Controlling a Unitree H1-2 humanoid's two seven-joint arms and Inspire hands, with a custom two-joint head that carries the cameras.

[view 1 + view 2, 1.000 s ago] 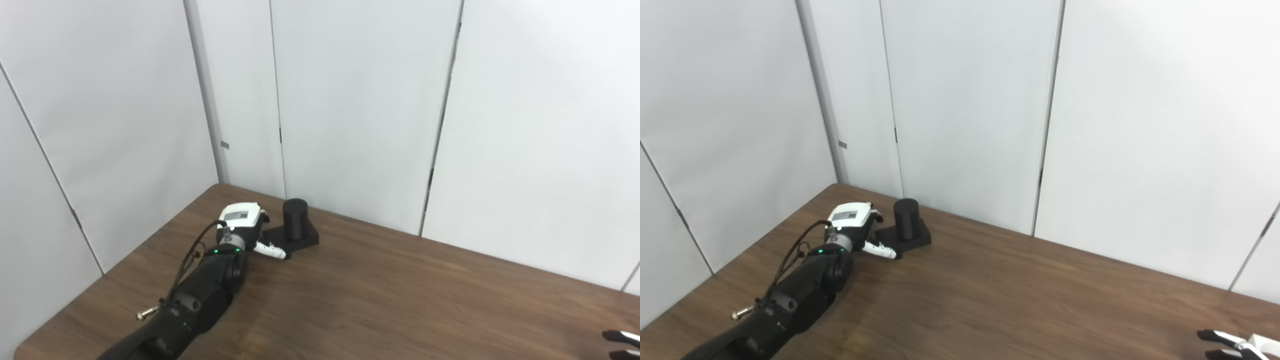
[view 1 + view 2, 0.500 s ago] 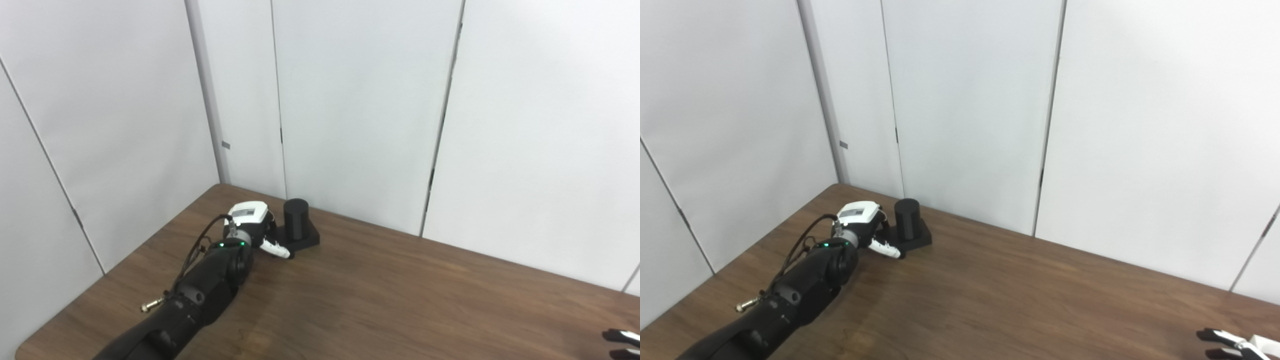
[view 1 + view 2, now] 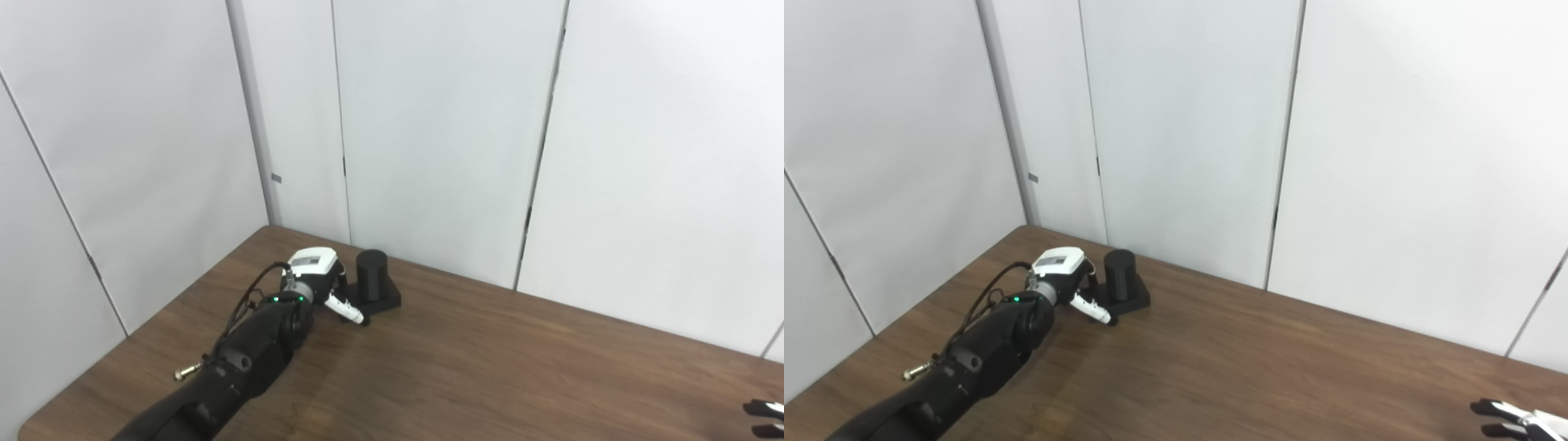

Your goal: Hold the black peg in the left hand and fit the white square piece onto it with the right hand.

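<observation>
Left eye view: the left robot hand (image 3: 318, 278) lies at the far left of the desk (image 3: 490, 367), its fingers against the base of the upright black peg (image 3: 372, 283); whether they clasp it cannot be told. The right robot hand (image 3: 765, 418) shows only dark fingertips at the frame's edge.

Right eye view: the right robot hand's fingertips are spread (holding nothing visible), well apart from the peg.
</observation>
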